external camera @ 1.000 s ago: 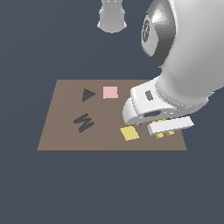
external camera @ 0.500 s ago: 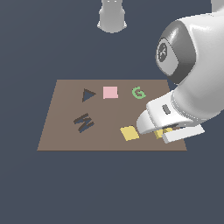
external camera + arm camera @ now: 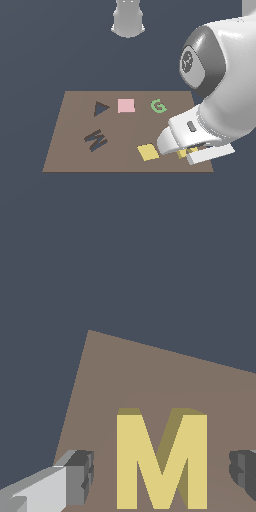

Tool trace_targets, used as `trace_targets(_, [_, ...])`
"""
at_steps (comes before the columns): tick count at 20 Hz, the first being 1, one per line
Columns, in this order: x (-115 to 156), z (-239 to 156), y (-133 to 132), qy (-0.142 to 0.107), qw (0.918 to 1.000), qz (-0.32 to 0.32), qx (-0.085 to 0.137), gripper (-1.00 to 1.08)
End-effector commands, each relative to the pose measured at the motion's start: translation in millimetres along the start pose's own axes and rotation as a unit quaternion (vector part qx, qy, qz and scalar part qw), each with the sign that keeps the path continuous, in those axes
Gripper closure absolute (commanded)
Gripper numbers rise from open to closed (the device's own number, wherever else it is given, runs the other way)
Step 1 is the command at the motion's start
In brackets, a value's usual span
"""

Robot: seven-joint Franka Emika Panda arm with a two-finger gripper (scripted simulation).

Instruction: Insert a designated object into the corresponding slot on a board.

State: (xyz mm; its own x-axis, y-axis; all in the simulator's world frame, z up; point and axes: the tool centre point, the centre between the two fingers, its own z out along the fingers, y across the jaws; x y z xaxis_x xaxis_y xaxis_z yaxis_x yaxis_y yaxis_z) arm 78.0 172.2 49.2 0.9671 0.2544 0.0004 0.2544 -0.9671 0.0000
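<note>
The yellow M block (image 3: 161, 461) lies flat on the brown board (image 3: 150, 376) near one of its corners. My gripper (image 3: 160, 472) is open and low, with one finger (image 3: 75, 476) on each side of the M and a gap on both sides. In the exterior view the hand (image 3: 192, 131) covers most of the M; only a yellow sliver (image 3: 183, 153) shows at the board's (image 3: 70, 160) front right. The dark M-shaped slot (image 3: 95, 140) is at the exterior view's left part of the board and is empty.
A flat yellow square (image 3: 148, 152) lies just left of the hand in the exterior view. A dark triangular recess (image 3: 101, 108), a pink square (image 3: 126, 105) and a green G (image 3: 158, 106) line the board's far side. A grey robot base (image 3: 128, 19) stands beyond.
The arm has moved toward the exterior view's right and down over the board's front right corner. The green G has come into sight. The objects have not moved.
</note>
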Motion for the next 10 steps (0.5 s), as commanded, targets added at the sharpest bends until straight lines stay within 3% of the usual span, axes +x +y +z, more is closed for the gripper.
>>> trace_targets(1, [-0.2,3.3,-0.1,0.0,1.0,0.0,0.0,-0.92])
trace_targets(8, [-0.5,19.3,0.3,0.0,1.0,0.0,0.0,-0.92])
trace_targets(9, [-0.5,19.3,0.3,0.0,1.0,0.0,0.0,1.08])
trace_targets(10, [-0.5,19.3,0.3,0.0,1.0,0.0,0.0,1.08])
